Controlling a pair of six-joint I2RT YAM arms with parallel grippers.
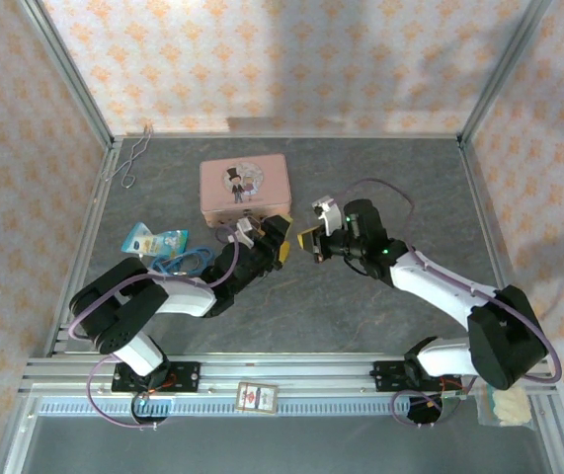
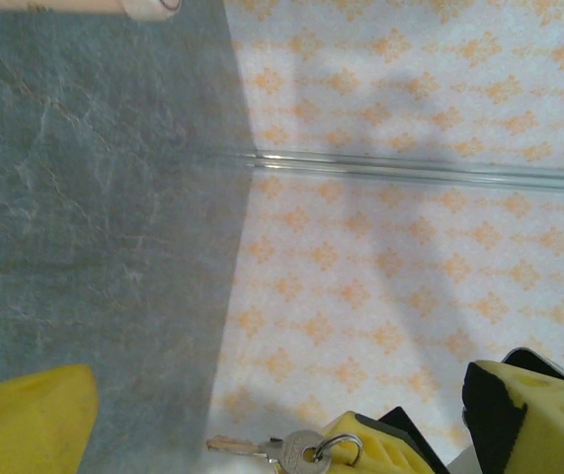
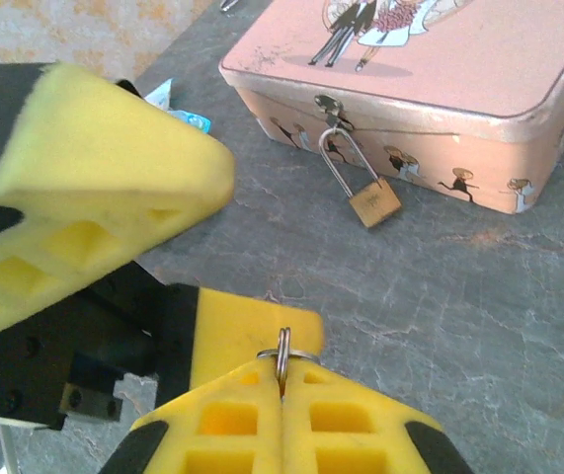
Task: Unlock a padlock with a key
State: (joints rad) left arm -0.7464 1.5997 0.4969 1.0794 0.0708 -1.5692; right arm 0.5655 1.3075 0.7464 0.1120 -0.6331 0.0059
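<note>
1. My left arm [image 1: 178, 296] reaches forward and inward from its base, elbow folded low.
2. My left pincer [image 1: 280, 247] is spread wide, pads well apart.
3. My right arm [image 1: 440, 286] stretches forward and inward towards my left one.
4. My right pincer [image 3: 282, 380] is pressed closed on the ring of the key [image 2: 296, 452], its tips just beside my left pincer.
</note>
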